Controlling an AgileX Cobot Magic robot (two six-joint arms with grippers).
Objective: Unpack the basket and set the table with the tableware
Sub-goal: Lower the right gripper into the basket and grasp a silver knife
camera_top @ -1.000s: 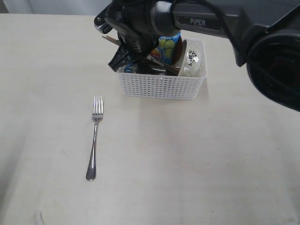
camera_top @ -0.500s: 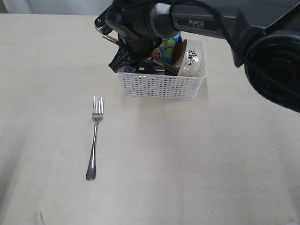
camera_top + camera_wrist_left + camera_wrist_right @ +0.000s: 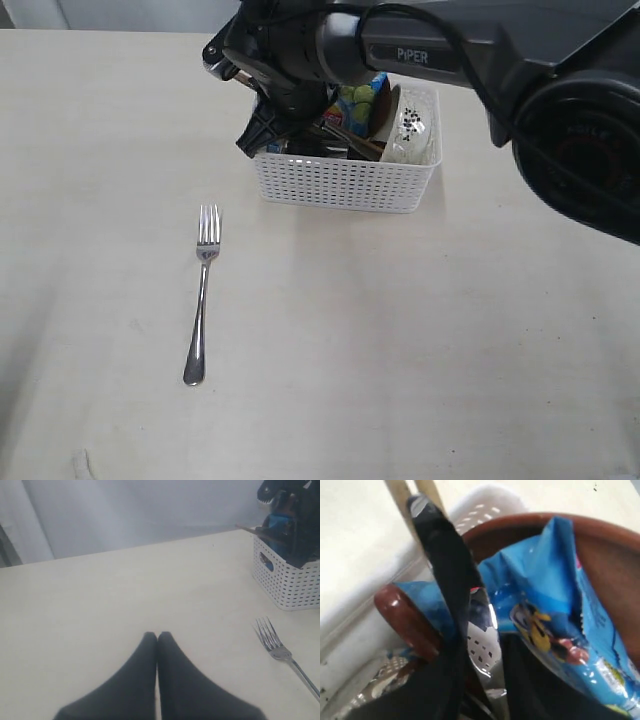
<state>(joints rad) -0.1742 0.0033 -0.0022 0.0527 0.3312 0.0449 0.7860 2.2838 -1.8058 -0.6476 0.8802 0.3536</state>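
The white basket (image 3: 345,182) stands at the back of the table (image 3: 420,340). Inside it lean a white speckled bowl (image 3: 411,126), a brown plate (image 3: 602,555) and the blue chips packet (image 3: 555,600). My right gripper (image 3: 263,138) reaches down into the basket's left end. Its dark fingers (image 3: 535,690) stand either side of a shiny steel piece (image 3: 486,642), and any contact is hidden. A reddish wooden spoon (image 3: 402,620) and chopsticks (image 3: 400,492) lie beside it. The fork (image 3: 203,292) lies on the table. My left gripper (image 3: 157,636) hovers shut and empty, left of the fork (image 3: 280,652).
The right arm's dark body (image 3: 450,45) hangs over the back right of the table and hides part of the basket. In the left wrist view the basket (image 3: 287,582) stands beyond the fork, and a pale wall rises behind the table's far edge.
My right gripper has stayed in the basket's left end, shifting only slightly. The fork and basket have not moved.
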